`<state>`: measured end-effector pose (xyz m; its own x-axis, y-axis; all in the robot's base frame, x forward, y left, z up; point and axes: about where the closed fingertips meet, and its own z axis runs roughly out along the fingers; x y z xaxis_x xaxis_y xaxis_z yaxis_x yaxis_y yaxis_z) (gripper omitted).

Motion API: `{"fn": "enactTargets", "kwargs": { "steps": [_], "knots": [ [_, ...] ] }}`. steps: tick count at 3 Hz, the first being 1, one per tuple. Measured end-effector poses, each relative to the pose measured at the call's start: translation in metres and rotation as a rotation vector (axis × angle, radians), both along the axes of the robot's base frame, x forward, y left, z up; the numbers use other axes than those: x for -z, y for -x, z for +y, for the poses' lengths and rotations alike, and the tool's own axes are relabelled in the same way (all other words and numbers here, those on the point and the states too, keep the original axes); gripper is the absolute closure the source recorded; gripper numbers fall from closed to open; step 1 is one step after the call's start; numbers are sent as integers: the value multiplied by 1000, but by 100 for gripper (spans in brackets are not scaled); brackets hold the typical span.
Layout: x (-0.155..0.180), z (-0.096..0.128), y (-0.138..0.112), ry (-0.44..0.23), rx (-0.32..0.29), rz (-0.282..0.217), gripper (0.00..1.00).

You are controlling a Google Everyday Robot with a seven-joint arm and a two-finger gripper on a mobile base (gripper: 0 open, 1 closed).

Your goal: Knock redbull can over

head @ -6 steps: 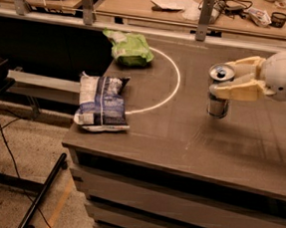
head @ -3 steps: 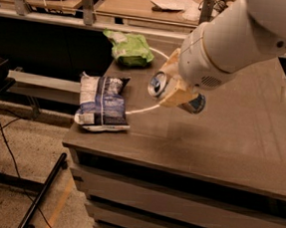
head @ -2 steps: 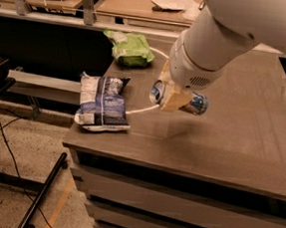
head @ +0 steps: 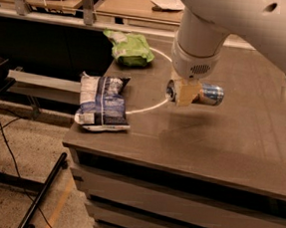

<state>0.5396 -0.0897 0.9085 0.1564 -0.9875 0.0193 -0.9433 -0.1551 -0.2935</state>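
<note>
The redbull can (head: 211, 94) is silver and blue and lies horizontal, its pull-tab top facing left. My gripper (head: 186, 93) hangs from the large white arm that comes in from the upper right. Its tan fingers (head: 189, 96) are opening around the can near the top end. The can is a little above the brown table (head: 219, 152), with its shadow on the surface just below and to the left.
A blue-and-white chip bag (head: 103, 102) lies near the table's front left corner. A green snack bag (head: 132, 48) lies at the back left. A white arc (head: 148, 106) is painted on the tabletop. The table's left and front edges drop to the floor.
The can stood upright at the right with my gripper around it. It was carried left and tipped, and now it is fully horizontal in the gripper near the table's middle.
</note>
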Motion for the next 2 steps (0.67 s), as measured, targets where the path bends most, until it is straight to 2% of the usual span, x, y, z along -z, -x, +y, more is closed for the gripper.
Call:
{"fn": "enactTargets", "kwargs": {
  "steps": [1, 2],
  "knots": [
    [28, 12, -1, 120, -55, 64, 53],
    [46, 26, 2, 153, -91, 109, 29]
  ]
}}
